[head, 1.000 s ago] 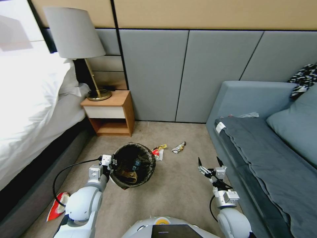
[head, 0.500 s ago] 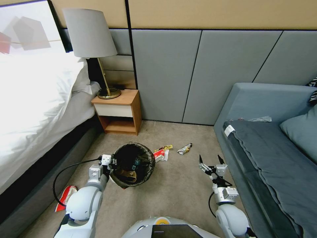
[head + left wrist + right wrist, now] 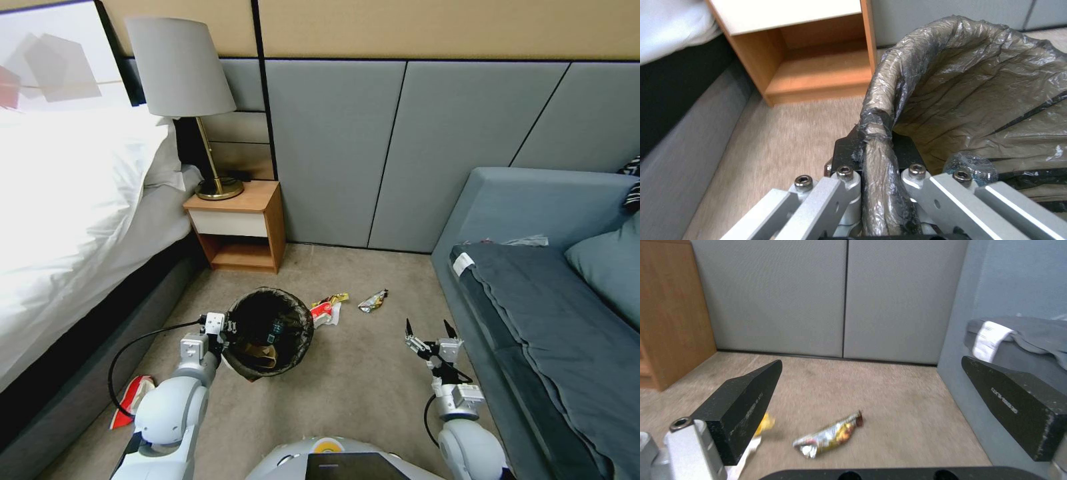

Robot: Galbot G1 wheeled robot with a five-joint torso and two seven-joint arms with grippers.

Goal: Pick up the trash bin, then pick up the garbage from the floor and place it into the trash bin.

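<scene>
The trash bin (image 3: 270, 328), lined with a dark bag, hangs just above the carpet with my left gripper (image 3: 224, 329) shut on its near-left rim. The left wrist view shows the jaws clamped over the bag-covered rim (image 3: 878, 110). Tan paper (image 3: 259, 357) lies inside. Garbage on the floor: a red-and-white packet with a yellow wrapper (image 3: 328, 308) just beyond the bin, a silvery wrapper (image 3: 373, 301) to their right, and a red-and-white packet (image 3: 131, 399) by the bed. My right gripper (image 3: 428, 329) hovers open near the sofa. In its wrist view the silvery wrapper (image 3: 829, 437) lies ahead between the fingers (image 3: 742, 406).
A bed (image 3: 73, 220) runs along the left, with a wooden nightstand (image 3: 239, 227) and lamp (image 3: 183, 73) beyond the bin. A grey sofa (image 3: 533, 293) stands close on the right. A padded wall panel (image 3: 373, 147) closes the back. Bare carpet (image 3: 353, 380) lies between.
The camera swung left during the first half second, shifting the whole picture right. Since then my right gripper has edged slightly right and down. The left gripper holds the bin still.
</scene>
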